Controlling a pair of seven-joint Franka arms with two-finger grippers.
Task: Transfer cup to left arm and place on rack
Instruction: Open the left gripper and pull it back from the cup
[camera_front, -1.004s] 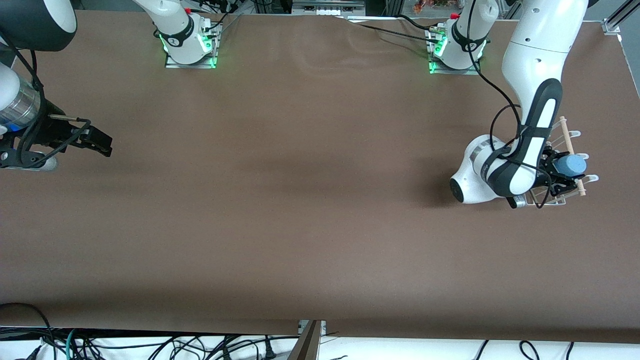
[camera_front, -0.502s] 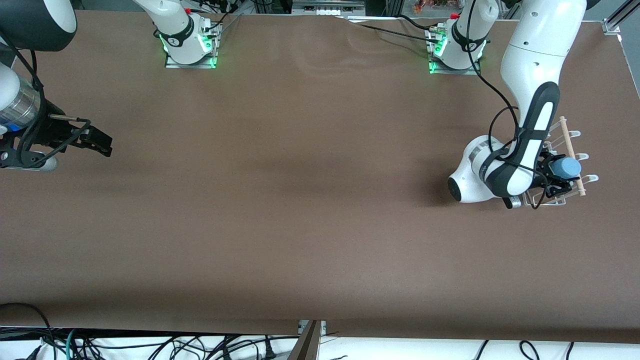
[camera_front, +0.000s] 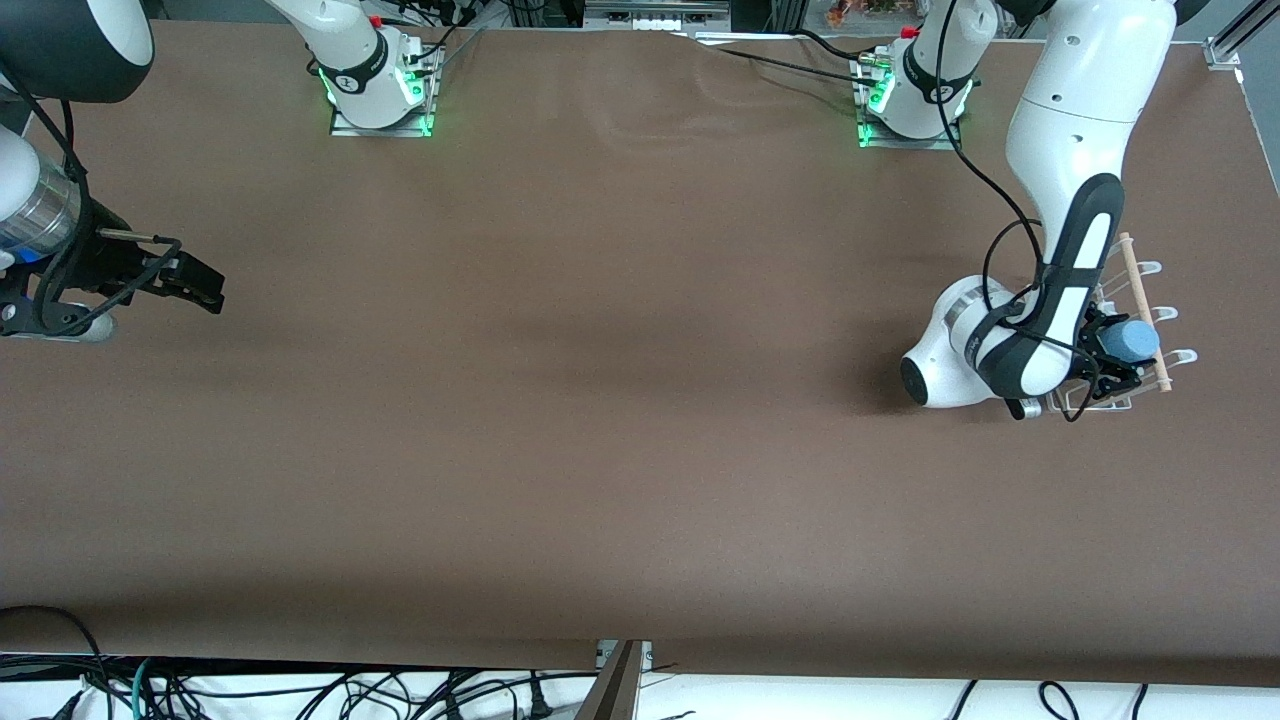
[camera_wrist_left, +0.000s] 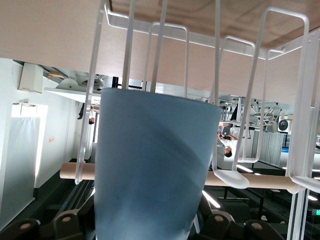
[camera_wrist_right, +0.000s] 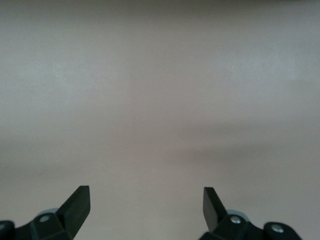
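Observation:
The light-blue cup (camera_front: 1135, 340) is upside down among the upright pegs of the wire rack (camera_front: 1150, 268), at the left arm's end of the table. My left gripper (camera_front: 1108, 356) is shut on the cup. In the left wrist view the cup (camera_wrist_left: 150, 170) fills the middle, with the rack's white pegs (camera_wrist_left: 260, 100) around it and the wooden dowel (camera_wrist_left: 252, 181) crossing past it. My right gripper (camera_front: 197, 284) waits open over bare table at the right arm's end, and its fingertips (camera_wrist_right: 80, 200) hold nothing.
The brown table (camera_front: 600, 400) spreads between the two arms. The arm bases (camera_front: 380, 90) stand along the edge farthest from the front camera. The left arm's black cable (camera_front: 990, 250) loops beside the rack.
My left gripper has carried the cup a little lower and deeper among the rack's pegs. The right arm has not moved.

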